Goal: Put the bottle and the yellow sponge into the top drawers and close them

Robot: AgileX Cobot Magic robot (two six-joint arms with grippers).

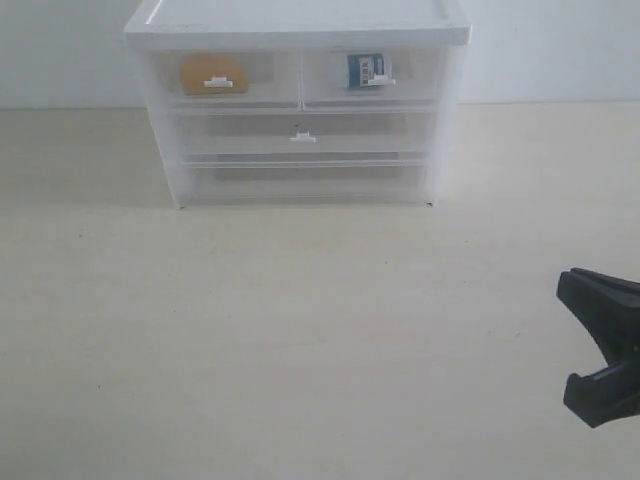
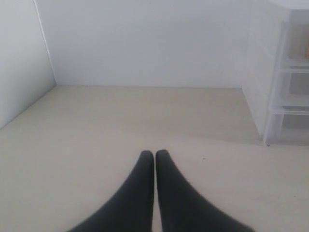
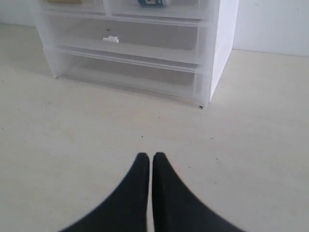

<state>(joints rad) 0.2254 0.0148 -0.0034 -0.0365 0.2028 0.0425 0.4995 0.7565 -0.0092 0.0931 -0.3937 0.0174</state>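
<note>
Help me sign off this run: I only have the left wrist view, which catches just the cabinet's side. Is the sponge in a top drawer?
Observer: Yes. In the exterior view the yellow sponge lies inside the left top drawer.
Operator: And the bottle?
Observer: The bottle is in the right top drawer, with its dark label facing the front.
Operator: Are both drawers shut?
Observer: Both fronts look flush with the cabinet frame, so they appear closed.
</note>
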